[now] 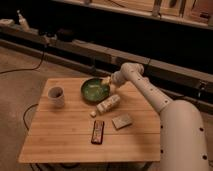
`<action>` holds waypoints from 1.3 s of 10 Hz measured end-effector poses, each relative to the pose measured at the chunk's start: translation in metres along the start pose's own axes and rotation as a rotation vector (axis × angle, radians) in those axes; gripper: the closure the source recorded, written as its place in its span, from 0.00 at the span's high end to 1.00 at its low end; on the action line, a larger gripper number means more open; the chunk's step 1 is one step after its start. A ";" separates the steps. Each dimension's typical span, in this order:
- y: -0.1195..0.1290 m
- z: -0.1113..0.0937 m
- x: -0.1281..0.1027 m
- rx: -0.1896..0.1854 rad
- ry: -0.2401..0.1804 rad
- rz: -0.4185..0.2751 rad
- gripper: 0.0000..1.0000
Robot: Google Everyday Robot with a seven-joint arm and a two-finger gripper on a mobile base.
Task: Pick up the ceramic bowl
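Ceramic bowl (95,90) sat far-centre on the wooden table (65,145), right of the white mug (56,97). Gripper (106,81) hovered at its far-right rim; probably needed one finger inside the rim, centred before squeezing.

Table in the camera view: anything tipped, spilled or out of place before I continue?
One thing: the small white bottle lies on its side beside the ceramic bowl. No spill shows. The mug stands upright. The gripper is at the bowl's right rim.
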 end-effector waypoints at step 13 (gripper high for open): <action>-0.032 -0.017 0.017 0.184 0.052 0.104 0.00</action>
